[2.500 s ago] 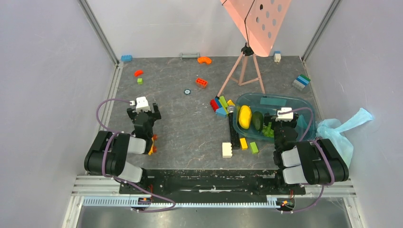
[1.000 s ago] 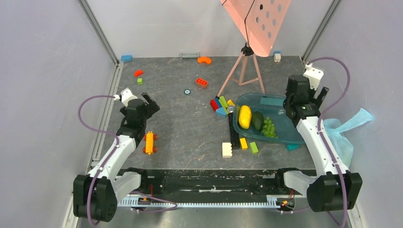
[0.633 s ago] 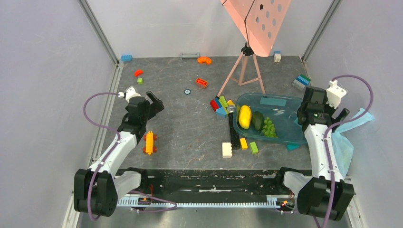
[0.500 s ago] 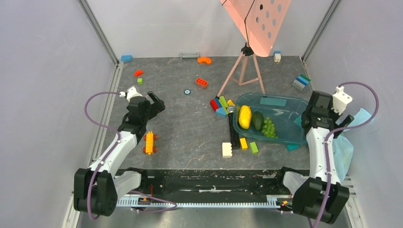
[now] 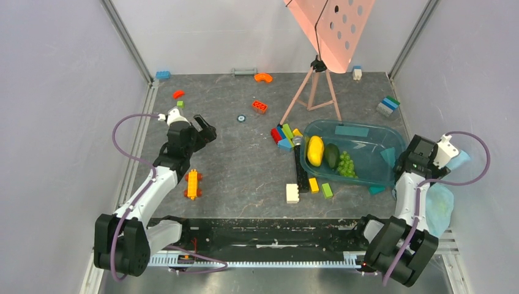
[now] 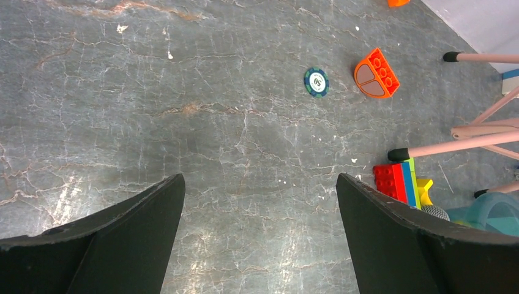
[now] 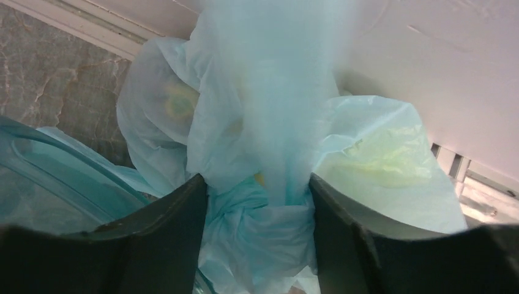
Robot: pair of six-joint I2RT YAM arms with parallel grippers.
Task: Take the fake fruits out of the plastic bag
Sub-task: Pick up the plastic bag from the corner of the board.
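Note:
The light blue plastic bag [image 5: 440, 203] lies bunched against the right wall, just right of the teal tub [image 5: 367, 131]. My right gripper [image 5: 454, 166] reaches into it. In the right wrist view the gripper [image 7: 257, 202] has its jaws partly apart on either side of the bag's [image 7: 263, 110] twisted neck, the film touching both. A pale yellow shape [image 7: 379, 165] shows through the film. A yellow lemon [image 5: 314, 150], a dark green fruit [image 5: 331, 155] and green grapes [image 5: 346, 164] lie in the tub. My left gripper [image 5: 205, 130] is open and empty above bare table [image 6: 260, 202].
A pink tripod [image 5: 315, 89] stands behind the tub. Coloured bricks [image 5: 283, 136] lie left of the tub and in front of it [image 5: 292, 193]. An orange toy [image 5: 193, 184] lies near my left arm. A poker chip [image 6: 316, 81] and an orange brick [image 6: 376, 73] lie ahead of the left gripper.
My right arm has swung from over the tub out to the right and onto the bag. My left arm rose from its rest pose and reached slightly forward, open.

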